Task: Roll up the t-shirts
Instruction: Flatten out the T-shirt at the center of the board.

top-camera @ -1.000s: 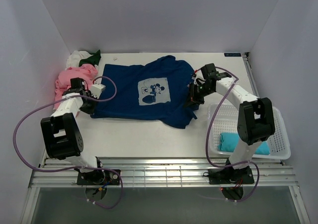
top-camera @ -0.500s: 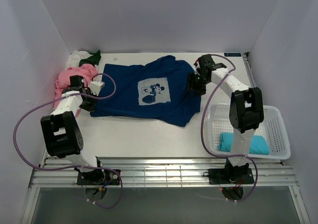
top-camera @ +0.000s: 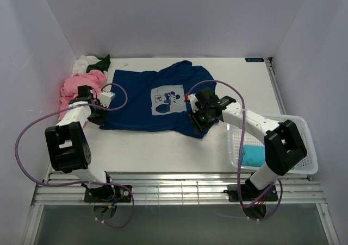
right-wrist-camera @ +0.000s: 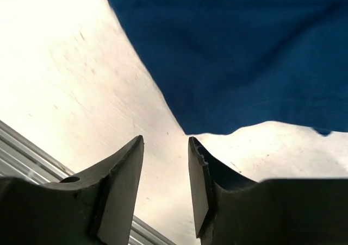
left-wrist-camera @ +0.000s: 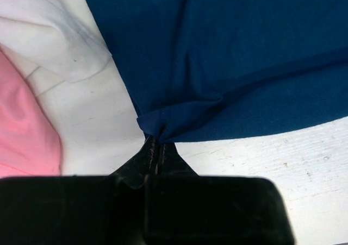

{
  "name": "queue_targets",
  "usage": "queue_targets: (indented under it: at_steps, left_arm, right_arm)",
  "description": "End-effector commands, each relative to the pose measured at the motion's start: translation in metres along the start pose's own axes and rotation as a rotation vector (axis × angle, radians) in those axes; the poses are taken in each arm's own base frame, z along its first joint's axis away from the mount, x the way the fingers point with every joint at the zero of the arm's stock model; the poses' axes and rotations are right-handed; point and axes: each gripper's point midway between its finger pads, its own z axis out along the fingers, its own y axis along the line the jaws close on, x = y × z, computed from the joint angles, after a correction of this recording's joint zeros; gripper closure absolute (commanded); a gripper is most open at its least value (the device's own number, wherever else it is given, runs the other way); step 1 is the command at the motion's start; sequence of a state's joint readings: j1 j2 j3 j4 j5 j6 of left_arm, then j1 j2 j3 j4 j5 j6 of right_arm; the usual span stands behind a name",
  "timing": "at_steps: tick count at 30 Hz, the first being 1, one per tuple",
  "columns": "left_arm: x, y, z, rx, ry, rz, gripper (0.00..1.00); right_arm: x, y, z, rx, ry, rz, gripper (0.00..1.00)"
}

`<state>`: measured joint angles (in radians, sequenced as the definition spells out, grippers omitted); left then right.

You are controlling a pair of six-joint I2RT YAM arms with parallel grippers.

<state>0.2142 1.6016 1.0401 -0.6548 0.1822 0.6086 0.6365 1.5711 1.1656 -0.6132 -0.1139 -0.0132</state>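
A dark blue t-shirt (top-camera: 163, 101) with a pale cartoon print lies spread flat in the middle of the table. My left gripper (top-camera: 99, 114) is shut on its near-left hem corner; the left wrist view shows the cloth (left-wrist-camera: 228, 66) bunched between the closed fingertips (left-wrist-camera: 156, 143). My right gripper (top-camera: 197, 126) hovers over the shirt's near-right corner. Its jaws are open with only bare table between them (right-wrist-camera: 166, 147), and the blue hem (right-wrist-camera: 244, 66) lies just ahead. A pink t-shirt (top-camera: 76, 87), a white one (top-camera: 83, 64) and a dark green one (top-camera: 102, 63) are heaped at the far left.
A white mesh basket (top-camera: 305, 142) stands at the near right with a teal t-shirt (top-camera: 253, 155) in it. The pink cloth (left-wrist-camera: 22, 125) and the white cloth (left-wrist-camera: 49, 33) lie close beside my left gripper. Walls enclose the table on three sides.
My right gripper let go of the shirt's right sleeve and opened. It rose toward the far side, then swung near and left to the shirt's near-right corner. The left gripper stayed put.
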Motion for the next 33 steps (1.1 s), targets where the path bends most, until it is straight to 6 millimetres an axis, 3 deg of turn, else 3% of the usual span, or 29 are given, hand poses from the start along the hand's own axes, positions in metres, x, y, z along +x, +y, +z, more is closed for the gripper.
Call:
queue_targets:
  at_steps: [1,5,11,15,17,18,19,21,25,28,33]
  left_arm:
    - [-0.003,-0.001,-0.012,-0.013,-0.038,0.003,1.0]
    - [-0.005,-0.001,-0.013,-0.014,-0.039,0.0,1.0]
    - [-0.007,0.001,-0.015,-0.022,-0.045,-0.003,1.0]
    - [-0.007,0.002,-0.016,-0.026,-0.047,0.001,1.0]
    - [-0.008,0.002,-0.016,-0.027,-0.052,0.005,1.0]
    - [-0.008,0.001,-0.016,-0.025,-0.052,0.005,1.0]
    - [-0.009,0.002,-0.016,-0.025,-0.055,0.004,1.0]
    - [-0.009,0.001,-0.016,-0.023,-0.057,0.004,1.0]
    - [-0.009,0.003,-0.017,-0.027,-0.056,0.013,1.0]
    - [-0.008,0.003,-0.016,-0.027,-0.052,0.019,1.0]
    - [-0.001,-0.001,-0.014,-0.018,-0.038,0.029,1.0]
  right_arm:
    - [0.014,0.0,0.018,-0.009,0.043,-0.096,0.55]
    - [0.016,0.009,0.035,-0.043,0.054,-0.127,0.53]
    - [0.026,-0.001,0.057,-0.017,0.11,-0.123,0.5]
    - [0.043,-0.005,0.068,-0.001,0.173,-0.102,0.5]
    - [0.049,-0.008,0.069,0.01,0.19,-0.094,0.63]
    - [0.051,-0.007,0.069,0.007,0.196,-0.096,0.77]
    - [0.054,-0.002,0.065,-0.024,0.211,-0.097,0.92]
    - [0.049,0.01,0.056,-0.076,0.209,-0.114,0.92]
    - [0.033,0.064,0.018,-0.356,0.145,-0.164,0.92]
    - [0.044,0.083,-0.001,-0.445,0.208,-0.156,0.92]
    - [0.074,0.098,-0.004,-0.484,0.314,-0.119,0.92]
